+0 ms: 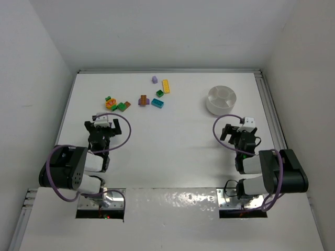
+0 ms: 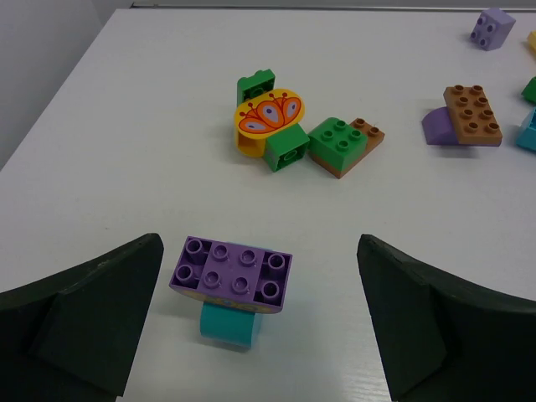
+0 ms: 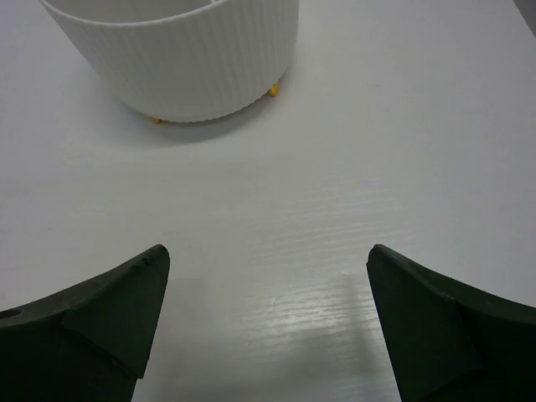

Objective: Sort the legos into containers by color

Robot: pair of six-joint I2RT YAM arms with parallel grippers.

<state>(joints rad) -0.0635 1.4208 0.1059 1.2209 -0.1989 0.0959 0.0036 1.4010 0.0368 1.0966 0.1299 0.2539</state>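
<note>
The legos lie from the table's far left to its far middle in the top view: a purple brick, a yellow one, a green one, a teal one, a brown-on-purple pair, a green-brown piece and an orange-yellow-green cluster. My left gripper is open. In the left wrist view a purple brick on a teal piece sits between its fingers, untouched. The white dish stands far right. My right gripper is open and empty, just short of the dish.
In the left wrist view the orange-yellow cluster, the green-brown piece and the brown-on-purple pair lie beyond the gripper. A raised rail runs along the table's right edge. White walls close in the back and sides.
</note>
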